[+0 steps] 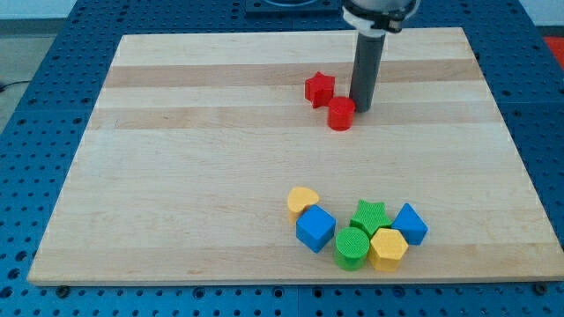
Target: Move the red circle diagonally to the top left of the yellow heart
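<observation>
**Red circle far from its goal, tip set behind it**

Progress looks slight. The red circle [341, 114] sits in the far half of the wooden board [176, 176], just near and right of the red star [320, 89], close to it, though whether they touch is unclear. My tip [361, 107] stands against the circle's far-right side, touching it or very nearly so; the rod has no fingers, so there is nothing to open or close.

The yellow heart [302, 202] lies well apart, toward the near edge, at the left end of a cluster: a blue cube [315, 229] just near of it, then a green star [370, 216], a green cylinder [352, 247], a yellow hexagon [388, 247] and a second blue block [409, 224] to the right.

The spot far-left of the heart is bare wood. By my reading nearly the whole journey is left: the circle must travel nearward and well left, to the far-left of the heart. The tip's place on the far-right side suits that push.
</observation>
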You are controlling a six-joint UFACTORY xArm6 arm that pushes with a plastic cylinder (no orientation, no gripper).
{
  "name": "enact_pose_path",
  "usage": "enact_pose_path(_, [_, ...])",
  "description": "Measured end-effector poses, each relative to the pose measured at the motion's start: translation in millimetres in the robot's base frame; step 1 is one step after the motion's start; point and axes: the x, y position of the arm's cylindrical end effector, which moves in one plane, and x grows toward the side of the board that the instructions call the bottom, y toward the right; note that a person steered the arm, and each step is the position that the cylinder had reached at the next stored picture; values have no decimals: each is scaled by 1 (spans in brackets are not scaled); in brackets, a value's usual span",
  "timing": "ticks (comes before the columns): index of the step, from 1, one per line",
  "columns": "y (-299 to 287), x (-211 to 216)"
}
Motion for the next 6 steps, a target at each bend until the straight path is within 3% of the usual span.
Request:
enact_pose_path(1, [7,36])
enact_pose_path(3, [-44,-24])
enact_pose_path(4, [-105,-28])
enact_pose_path(5, [-190,2])
enact_pose_path(6, [-232,35])
